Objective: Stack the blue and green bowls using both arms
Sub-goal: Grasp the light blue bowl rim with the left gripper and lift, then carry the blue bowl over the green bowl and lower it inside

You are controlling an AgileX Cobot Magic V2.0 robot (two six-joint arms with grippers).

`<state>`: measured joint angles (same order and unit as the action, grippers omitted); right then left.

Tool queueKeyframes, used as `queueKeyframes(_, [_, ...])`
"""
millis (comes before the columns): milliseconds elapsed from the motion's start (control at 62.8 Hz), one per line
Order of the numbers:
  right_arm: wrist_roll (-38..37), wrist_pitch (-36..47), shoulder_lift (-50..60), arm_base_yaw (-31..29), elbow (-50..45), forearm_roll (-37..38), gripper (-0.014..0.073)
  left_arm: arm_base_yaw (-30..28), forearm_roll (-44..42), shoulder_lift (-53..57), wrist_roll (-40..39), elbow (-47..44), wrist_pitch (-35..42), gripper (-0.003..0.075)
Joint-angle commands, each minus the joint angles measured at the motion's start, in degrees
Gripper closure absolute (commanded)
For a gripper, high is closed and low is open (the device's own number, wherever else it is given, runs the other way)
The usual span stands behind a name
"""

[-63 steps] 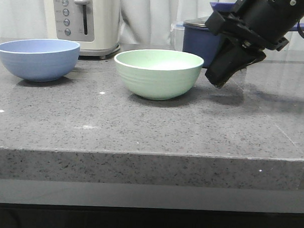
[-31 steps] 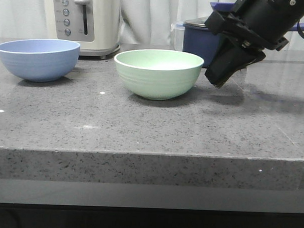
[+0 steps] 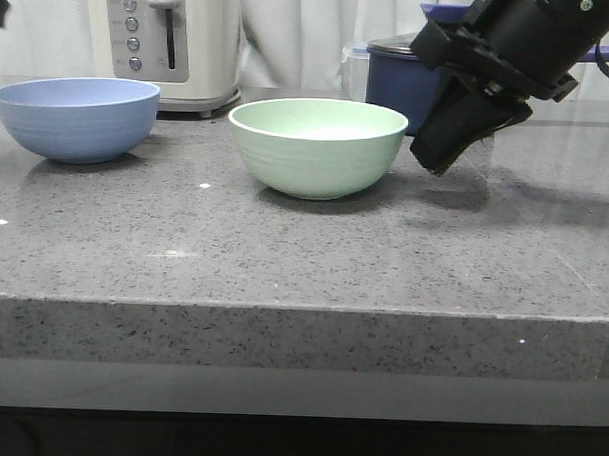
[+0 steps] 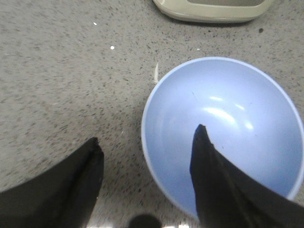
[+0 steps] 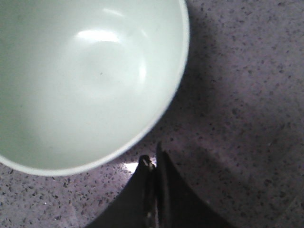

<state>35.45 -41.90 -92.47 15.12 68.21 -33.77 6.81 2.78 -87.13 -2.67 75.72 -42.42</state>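
Observation:
The blue bowl (image 3: 76,117) stands upright at the far left of the grey counter. The green bowl (image 3: 317,145) stands upright in the middle. In the left wrist view my left gripper (image 4: 147,142) is open above the blue bowl (image 4: 228,123), one finger over its inside, the other over the counter outside its rim. In the front view only a dark tip of the left arm shows at the top left corner. My right gripper (image 3: 439,165) hangs shut and empty just right of the green bowl; its closed fingertips (image 5: 154,161) sit outside the bowl's rim (image 5: 142,128).
A cream toaster (image 3: 171,43) stands behind the blue bowl. A dark navy saucepan with lid (image 3: 395,76) stands behind the green bowl, close to my right arm. The counter's front edge (image 3: 302,308) runs across the foreground.
A dark tip of the left arm has come into the front view at the top left corner. The bowls and the right gripper have barely moved.

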Motion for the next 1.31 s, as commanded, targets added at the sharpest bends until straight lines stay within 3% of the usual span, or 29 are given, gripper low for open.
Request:
queueKeyframes(0, [0.42, 1.48, 2.23, -0.17, 1.35, -1.73, 0.0658, -0.09, 1.03, -1.87, -0.49, 4.01, 2.27, 0.0313])
queueKeyframes(398, [0.42, 1.48, 2.23, -0.17, 1.35, -1.73, 0.0658, -0.09, 1.03, -9.15, -0.49, 5.21, 4.29, 0.0337])
queueKeyframes(828, [0.42, 1.48, 2.23, -0.17, 1.35, -1.73, 0.0658, -0.09, 1.03, -9.03, -0.49, 5.21, 4.60, 0.0736])
queueKeyframes(1067, [0.42, 1.48, 2.23, -0.17, 1.35, -1.73, 0.0658, 0.40, 2.11, -5.67, -0.49, 6.46, 4.05, 0.0740])
queueKeyframes(1290, [0.42, 1.48, 2.23, -0.17, 1.35, -1.73, 0.0658, 5.70, 2.40, -2.11, 0.06, 13.04, -0.33, 0.0740])
